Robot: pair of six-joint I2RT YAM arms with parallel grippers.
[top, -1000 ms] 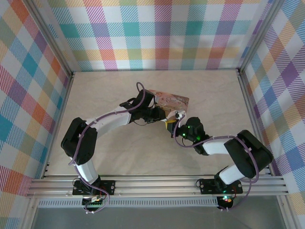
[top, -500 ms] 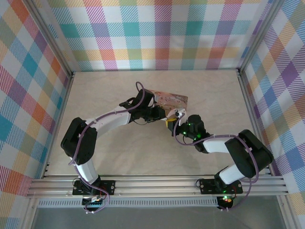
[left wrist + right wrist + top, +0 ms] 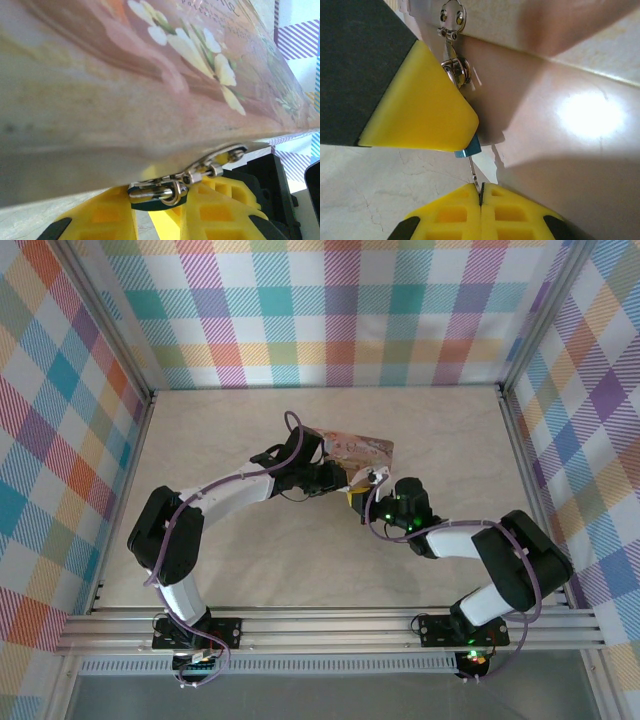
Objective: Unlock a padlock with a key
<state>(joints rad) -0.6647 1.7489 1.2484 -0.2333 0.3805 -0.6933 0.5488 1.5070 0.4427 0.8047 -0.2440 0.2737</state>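
1. Pincers meet at the pink box [image 3: 365, 447]: left pincer [image 3: 340, 485], right pincer [image 3: 367, 492].
2. Left pincer's [image 3: 159, 205] ribbed yellow fingers [image 3: 100, 220] clamp the silver-shackled padlock [image 3: 156, 194] under the box's hasp [image 3: 220, 159].
3. Right pincer [image 3: 481, 192], squeezed on a thin metal key [image 3: 475, 177], sits just below the padlock's blue body.

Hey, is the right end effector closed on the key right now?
Yes, the right end effector has its yellow fingers pressed together on the thin key, which points up at the blue padlock.
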